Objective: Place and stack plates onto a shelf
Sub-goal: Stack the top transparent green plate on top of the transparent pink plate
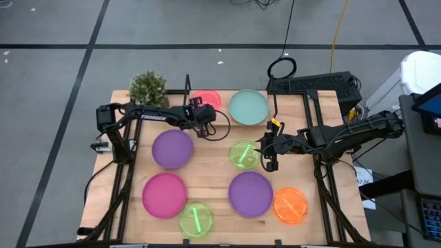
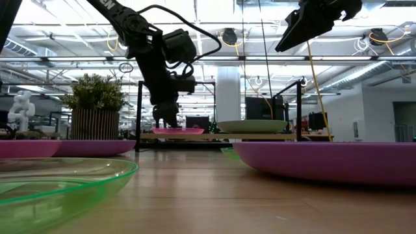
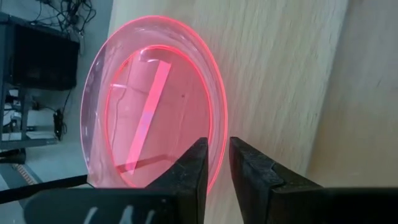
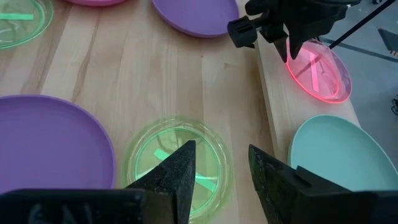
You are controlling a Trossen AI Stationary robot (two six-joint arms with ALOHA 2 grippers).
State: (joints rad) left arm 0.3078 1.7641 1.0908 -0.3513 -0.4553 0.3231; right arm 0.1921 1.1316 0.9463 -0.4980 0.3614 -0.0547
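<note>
At the top centre of the high view, the shelf [image 1: 289,110] is carrying the teal plate [image 1: 248,107] and red-pink plate [image 1: 207,98], whose rim the left tool [image 1: 204,128], jaws narrow, is straddling. Looks like a release step; next, it needs lifting clear, while the right tool [image 1: 267,153], moderately open and empty, is hovering over the lime-green plate [image 1: 243,154], ready to descend and pinch.

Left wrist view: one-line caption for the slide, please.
Left hand slightly open around the rim of the red-pink plate, which lies on the shelf.

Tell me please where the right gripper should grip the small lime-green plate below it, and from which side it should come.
Probably the raised rim. The lime-green plate lies flat on the table, so only its upturned edge offers a hold. The right gripper, open above it, could descend with one finger inside the rim, one outside, choosing the edge away from the purple plate.
</note>
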